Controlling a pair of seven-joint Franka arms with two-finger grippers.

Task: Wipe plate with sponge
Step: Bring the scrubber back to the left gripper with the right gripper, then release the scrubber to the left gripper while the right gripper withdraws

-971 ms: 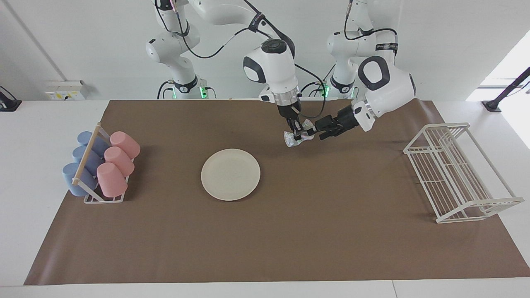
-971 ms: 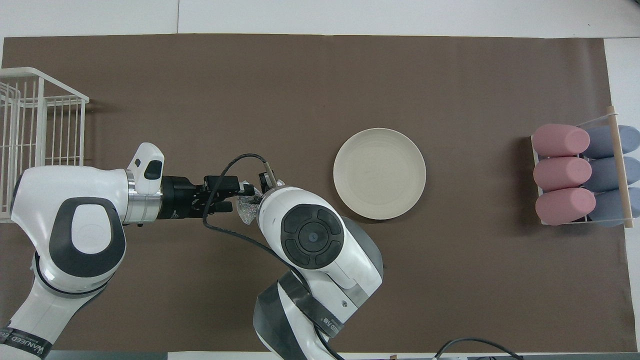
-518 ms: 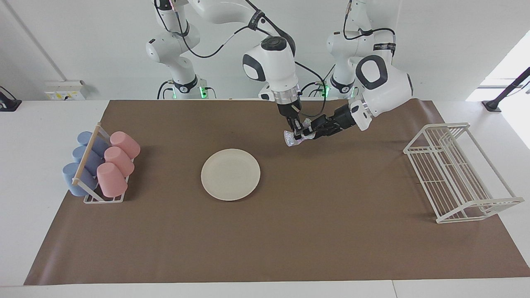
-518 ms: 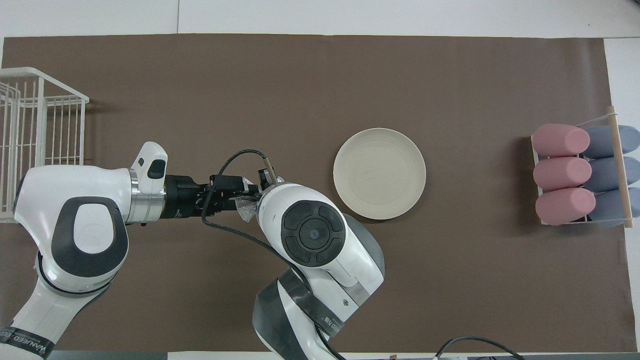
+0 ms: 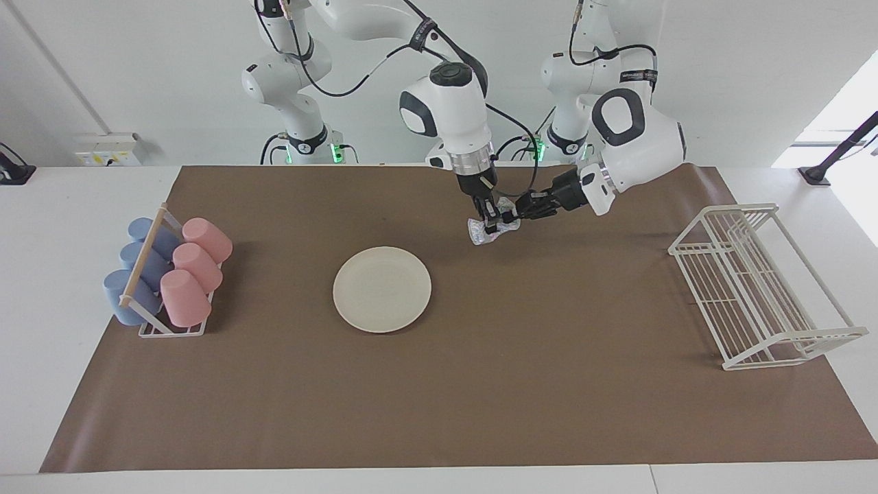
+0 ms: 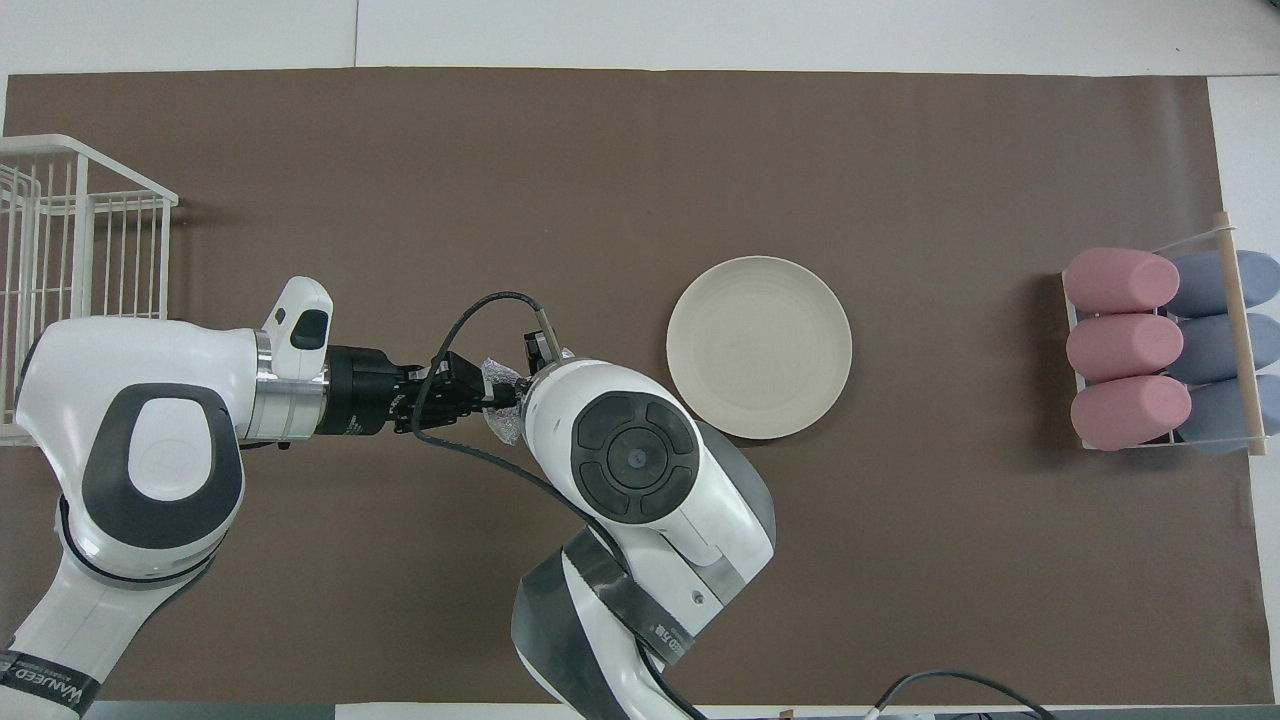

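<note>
The silvery sponge (image 5: pixel 481 232) hangs in the air above the brown mat, over a spot nearer the robots than the plate. My right gripper (image 5: pixel 490 223) points straight down and is shut on it. My left gripper (image 5: pixel 516 212) comes in slanting downward from the left arm's end, and its fingertips are closed on the sponge's edge. In the overhead view the left gripper (image 6: pixel 480 392) meets the sponge (image 6: pixel 498 369) beside the right arm's wrist, which hides the right gripper. The cream-white plate (image 5: pixel 382 289) (image 6: pixel 759 347) lies flat on the mat with nothing on it.
A rack of pink and blue cups (image 5: pixel 168 274) (image 6: pixel 1160 350) stands at the right arm's end of the table. At the left arm's end stands a white wire dish rack (image 5: pixel 754 285) (image 6: pixel 70 270). The brown mat (image 5: pixel 480 384) covers the table.
My left gripper moved in toward the sponge and closed its fingers on the sponge's edge. The right gripper kept its hold and rose slightly.
</note>
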